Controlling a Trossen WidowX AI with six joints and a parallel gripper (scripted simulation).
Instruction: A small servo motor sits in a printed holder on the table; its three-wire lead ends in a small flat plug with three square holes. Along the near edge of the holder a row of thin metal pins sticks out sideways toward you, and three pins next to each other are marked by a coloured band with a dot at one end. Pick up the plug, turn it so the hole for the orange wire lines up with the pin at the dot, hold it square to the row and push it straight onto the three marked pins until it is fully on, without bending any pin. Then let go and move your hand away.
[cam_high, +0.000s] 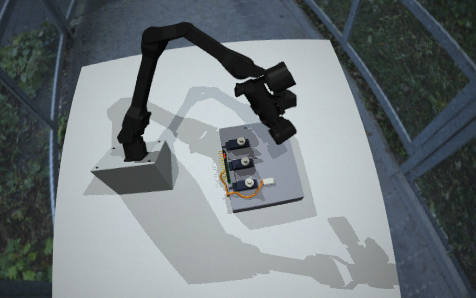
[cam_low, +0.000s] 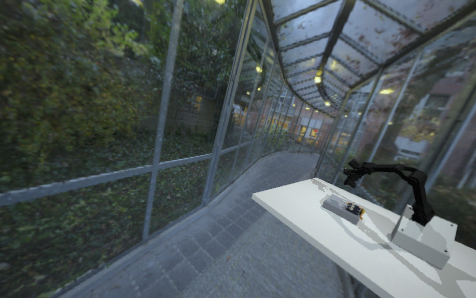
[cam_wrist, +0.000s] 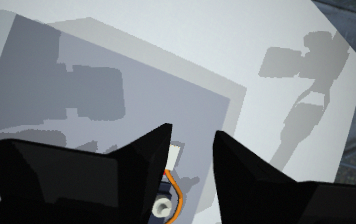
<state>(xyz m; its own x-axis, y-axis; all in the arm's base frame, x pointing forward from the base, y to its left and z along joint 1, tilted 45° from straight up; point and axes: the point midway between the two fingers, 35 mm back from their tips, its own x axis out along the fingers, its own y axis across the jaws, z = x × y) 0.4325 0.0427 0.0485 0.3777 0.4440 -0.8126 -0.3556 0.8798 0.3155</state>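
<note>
The grey holder (cam_high: 290, 167) (cam_low: 331, 202) (cam_wrist: 200, 112) lies on the table and carries three dark servos with white horns. The servo (cam_high: 245, 185) nearest the plug has an orange lead looping around it. The white plug (cam_high: 268, 181) (cam_wrist: 173, 157) rests on or just above the holder top, beside that servo. A row of yellowish pins (cam_high: 221, 159) sticks out along the holder's left edge in the top view; the band's dot is too small to tell. My gripper (cam_high: 283, 137) (cam_wrist: 192, 134) is partly open and empty, high above the holder. In the wrist view the left finger partly overlaps the plug.
The white table (cam_high: 340, 170) (cam_low: 290, 195) carries the arm's grey box base (cam_high: 145, 176) (cam_low: 422, 245) on the pin side of the holder. The two other servos (cam_high: 237, 143) (cam_high: 243, 163) stand in line with the first. Arm shadows fall across the holder and table.
</note>
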